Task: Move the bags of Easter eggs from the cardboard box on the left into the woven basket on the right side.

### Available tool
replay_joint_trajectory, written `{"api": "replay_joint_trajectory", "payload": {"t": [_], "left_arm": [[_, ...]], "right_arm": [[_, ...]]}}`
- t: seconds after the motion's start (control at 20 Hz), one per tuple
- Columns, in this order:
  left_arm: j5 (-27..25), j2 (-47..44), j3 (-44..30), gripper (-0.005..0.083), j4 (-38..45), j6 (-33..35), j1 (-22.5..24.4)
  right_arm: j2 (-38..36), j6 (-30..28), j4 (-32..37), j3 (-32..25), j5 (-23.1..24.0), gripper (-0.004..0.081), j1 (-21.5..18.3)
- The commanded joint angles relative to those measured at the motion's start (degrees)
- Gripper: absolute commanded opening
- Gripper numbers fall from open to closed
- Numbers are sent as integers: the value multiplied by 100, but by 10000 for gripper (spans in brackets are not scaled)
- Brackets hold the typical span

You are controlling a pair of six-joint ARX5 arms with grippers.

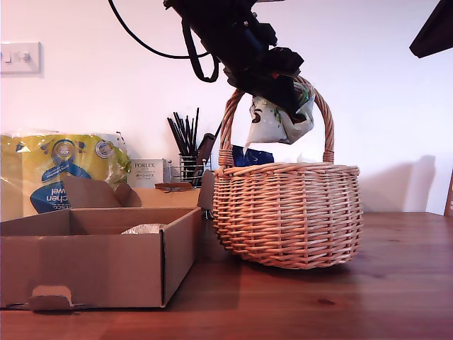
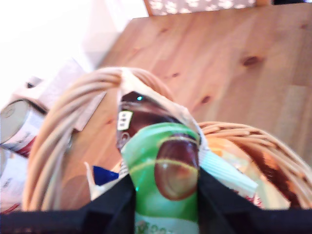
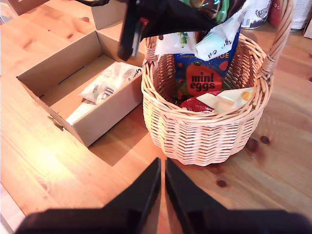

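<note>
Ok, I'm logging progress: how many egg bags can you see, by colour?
White-and-green bag, held in my first gripper: 1
Dark blue bag, in the woven basket: 1
Red-and-cream bag, in the basket: 1
Pale bag, in the cardboard box: at least 1
Total: at least 4

Bright daylight (first wrist view blurred, overexposed); soft shadows on wood.
</note>
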Motion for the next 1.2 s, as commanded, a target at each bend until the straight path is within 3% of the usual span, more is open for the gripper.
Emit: {"api": "replay_joint_trajectory", "payload": {"t": [0.0,0.1,0.45,0.55,0.7,0.75,0.95,1.15], "left_arm": [[-48,114,26,362,129,-15,-22],[-122,114,26,490,210,-15,-48],[-404,114,26,491,181,-17,-59],[-413,111,26,379,57,-26,-87],[-400,15,31,28,-374,-52,-201],[-374,-61,31,-25,-599,-81,-236],[46,-455,-20,-19,-1576,-643,-284],[39,-1228,-1005,-19,-1534,-728,-201]], "right_arm": [[-7,-11,13,-37,-42,-12,24],[-7,-11,-7,-37,-76,-12,24],[-7,-11,-68,-37,-304,-12,24],[-7,-11,-87,-37,-304,-12,24],[-7,-11,-87,-37,-304,-12,24],[-7,-13,-87,-37,-302,-12,24],[-7,-61,-81,-37,-299,-12,24],[-7,-87,-37,-37,-299,-12,24]]}}
